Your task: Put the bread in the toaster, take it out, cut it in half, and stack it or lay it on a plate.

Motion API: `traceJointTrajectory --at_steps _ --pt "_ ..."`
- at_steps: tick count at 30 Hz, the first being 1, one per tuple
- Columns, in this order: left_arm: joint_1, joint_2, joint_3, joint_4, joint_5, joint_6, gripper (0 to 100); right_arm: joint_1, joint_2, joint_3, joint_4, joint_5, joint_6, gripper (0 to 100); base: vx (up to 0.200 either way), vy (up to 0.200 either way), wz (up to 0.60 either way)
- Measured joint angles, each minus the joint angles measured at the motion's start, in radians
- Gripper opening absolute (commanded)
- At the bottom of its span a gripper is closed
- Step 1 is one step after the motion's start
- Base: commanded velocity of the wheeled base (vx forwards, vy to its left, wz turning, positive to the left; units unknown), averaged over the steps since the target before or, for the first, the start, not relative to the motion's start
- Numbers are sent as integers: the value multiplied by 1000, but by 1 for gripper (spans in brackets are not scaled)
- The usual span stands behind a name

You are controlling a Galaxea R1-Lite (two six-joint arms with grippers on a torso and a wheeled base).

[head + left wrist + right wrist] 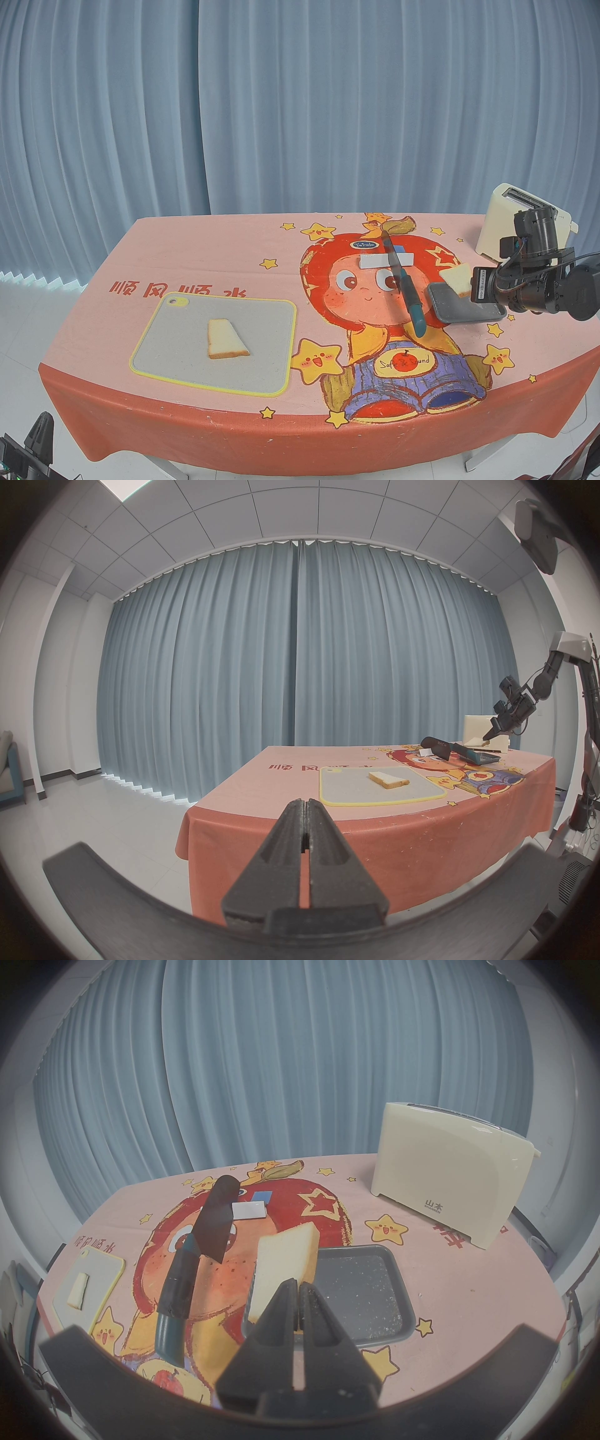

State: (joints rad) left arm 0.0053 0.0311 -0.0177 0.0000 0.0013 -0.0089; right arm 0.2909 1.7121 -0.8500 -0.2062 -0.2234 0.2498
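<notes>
One bread half (226, 339) lies flat on the grey, yellow-rimmed cutting board (181, 350) at the table's left. My right gripper (299, 1286) is shut on the other bread half (284, 1269), holding it upright just over the left part of the dark tray (375, 1291). In the head view that bread half (456, 278) hangs over the tray (465, 309), in front of the cream toaster (500, 222). My left gripper (306, 830) is shut on nothing, low and well off the table's left front corner.
A knife (403, 287) with a teal handle lies in the middle of the cloth, its blade pointing toward the far edge; the knife (187, 1266) sits close beside the tray. A small white and blue card (387, 259) lies under the blade.
</notes>
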Motion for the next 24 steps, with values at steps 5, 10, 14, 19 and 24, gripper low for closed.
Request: traceJointTrajectory --at_steps 5,10,14,19,24 --pt "0 0 0 0 0 0 0 -18 30 7 -60 -4 -3 0 0 0 0" --pt "0 0 0 0 0 0 0 -23 68 33 -138 -18 -9 0 0 0 0" --pt "0 0 0 0 0 0 0 -19 79 53 -145 -29 -12 0 0 0 0" --pt "0 0 0 0 0 0 0 -17 83 64 -142 -66 -16 0 0 0 0" --pt "0 0 0 0 0 0 0 -15 90 67 -146 -72 -17 0 0 0 0"
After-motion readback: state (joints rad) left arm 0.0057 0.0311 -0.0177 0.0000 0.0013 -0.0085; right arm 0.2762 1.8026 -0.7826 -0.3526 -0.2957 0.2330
